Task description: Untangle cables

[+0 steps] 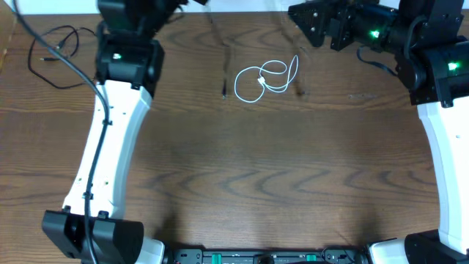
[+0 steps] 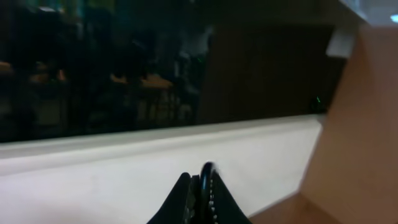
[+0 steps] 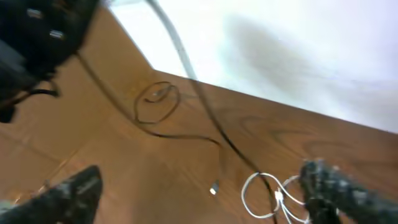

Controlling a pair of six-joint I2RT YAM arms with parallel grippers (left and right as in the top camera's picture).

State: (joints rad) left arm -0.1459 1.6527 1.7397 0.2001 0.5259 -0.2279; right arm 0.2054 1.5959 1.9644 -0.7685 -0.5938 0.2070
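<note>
Right end effector (image 3: 202,193) gapes wide; white cable (image 3: 278,198) lies ahead, below it.

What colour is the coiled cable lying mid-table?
White; the coiled cable shows best in the overhead view.

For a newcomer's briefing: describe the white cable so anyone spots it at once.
On the brown wooden table, look near the middle of the far side. The white cable lies there in small overlapping loops. It is the only white cord: the hanging cable beside it and the cable at the far left are black.
</note>
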